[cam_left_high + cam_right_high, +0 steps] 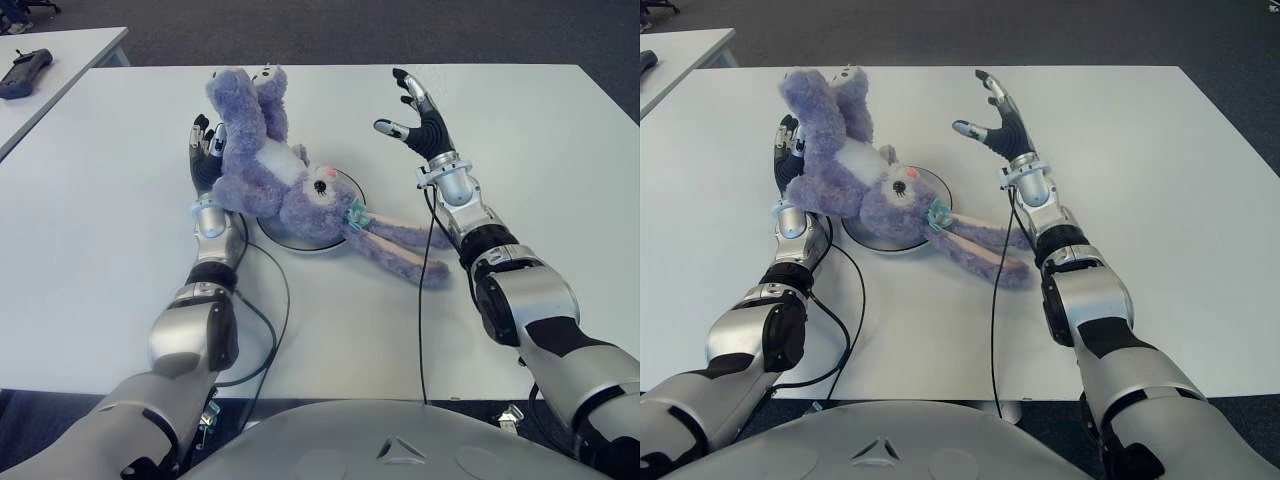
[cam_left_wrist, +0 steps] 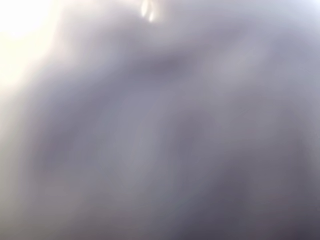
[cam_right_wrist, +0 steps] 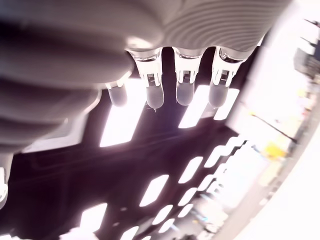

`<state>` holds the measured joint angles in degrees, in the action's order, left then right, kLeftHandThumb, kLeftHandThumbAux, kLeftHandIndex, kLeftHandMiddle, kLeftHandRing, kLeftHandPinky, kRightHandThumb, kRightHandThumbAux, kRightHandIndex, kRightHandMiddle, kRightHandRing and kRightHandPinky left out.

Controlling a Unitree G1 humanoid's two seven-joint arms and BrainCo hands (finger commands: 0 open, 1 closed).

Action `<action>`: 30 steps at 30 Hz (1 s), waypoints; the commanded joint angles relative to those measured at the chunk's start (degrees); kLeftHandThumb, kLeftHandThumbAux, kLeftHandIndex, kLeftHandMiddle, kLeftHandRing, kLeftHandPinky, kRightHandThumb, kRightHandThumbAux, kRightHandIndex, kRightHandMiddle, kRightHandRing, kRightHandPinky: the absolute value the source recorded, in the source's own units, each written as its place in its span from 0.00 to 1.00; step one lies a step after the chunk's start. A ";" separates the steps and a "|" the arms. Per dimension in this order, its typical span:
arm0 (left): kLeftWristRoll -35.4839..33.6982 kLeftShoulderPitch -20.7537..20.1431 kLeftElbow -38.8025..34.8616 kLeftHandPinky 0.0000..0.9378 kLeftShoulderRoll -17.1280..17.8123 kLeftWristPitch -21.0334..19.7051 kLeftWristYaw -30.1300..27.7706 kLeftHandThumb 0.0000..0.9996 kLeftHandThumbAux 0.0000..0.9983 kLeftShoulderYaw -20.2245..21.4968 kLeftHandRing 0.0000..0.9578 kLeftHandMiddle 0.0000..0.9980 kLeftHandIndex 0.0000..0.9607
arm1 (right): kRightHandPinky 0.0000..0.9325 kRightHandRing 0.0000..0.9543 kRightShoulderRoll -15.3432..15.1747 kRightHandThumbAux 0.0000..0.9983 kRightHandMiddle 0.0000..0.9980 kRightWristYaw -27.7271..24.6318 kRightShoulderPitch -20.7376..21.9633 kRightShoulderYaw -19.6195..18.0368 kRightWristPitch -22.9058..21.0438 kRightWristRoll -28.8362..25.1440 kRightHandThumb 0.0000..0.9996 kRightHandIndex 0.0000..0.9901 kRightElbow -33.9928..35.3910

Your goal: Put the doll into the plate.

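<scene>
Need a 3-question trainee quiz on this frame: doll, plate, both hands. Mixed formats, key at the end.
1. True or false: the purple doll lies partly over the plate, ears trailing onto the table.
2. Which hand is against the doll?
A. left hand
B. right hand
C. both
3. Fill in: the right hand is raised clear of the doll with fingers ____.

Key: 1 true. 2 A; whether it grips cannot be told, since fur fills its wrist view. 3 spread (open), holding nothing.
</scene>
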<state>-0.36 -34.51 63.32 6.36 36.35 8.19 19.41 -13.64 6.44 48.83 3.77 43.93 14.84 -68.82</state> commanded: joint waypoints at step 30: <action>-2.93 17.37 10.72 0.00 -7.43 -0.48 -0.92 0.00 0.36 1.78 0.00 0.00 0.00 | 0.00 0.00 -0.43 0.50 0.00 -3.81 1.46 -10.45 -17.04 -6.37 0.00 0.00 -7.82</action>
<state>-0.36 -34.51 63.32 6.36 36.34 8.18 19.51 -13.72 4.00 49.86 -4.49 30.88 11.02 -74.36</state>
